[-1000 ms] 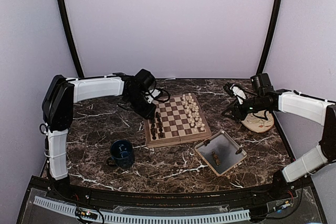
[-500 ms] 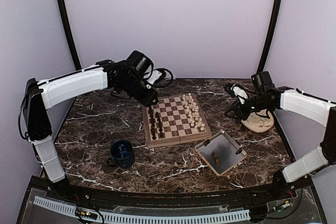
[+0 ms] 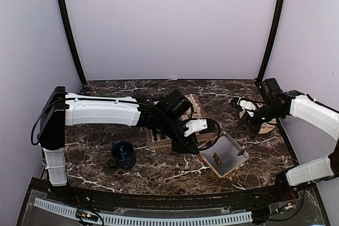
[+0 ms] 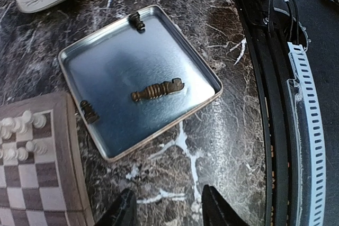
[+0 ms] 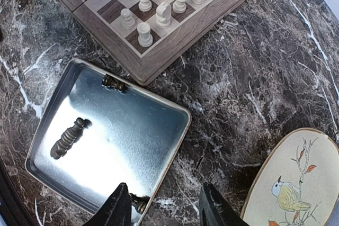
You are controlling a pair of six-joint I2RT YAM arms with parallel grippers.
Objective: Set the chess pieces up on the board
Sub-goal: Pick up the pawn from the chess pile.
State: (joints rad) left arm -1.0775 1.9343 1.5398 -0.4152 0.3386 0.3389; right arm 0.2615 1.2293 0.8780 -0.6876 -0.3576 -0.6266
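Marble table [image 3: 95, 152]: 3 dark pieces lie in grey tray [image 4: 114, 59].

Nothing to read out here, folks: not one letter, number or brand is legible in any view. The plate [image 5: 318, 183] at the far right carries just a painted bird [image 5: 286, 194] on a twig, a picture and no words. The board [image 4: 62, 152] shows a plain tan border, and the tray [image 4: 106, 62] is bare metal.

Dark marble tabletop [image 3: 95, 141] carries: board [image 4: 71, 152] centre, grey tray [image 4: 122, 62] near-right of it, round plate [image 5: 312, 152] far right, blue mug [image 3: 123, 154] near-left
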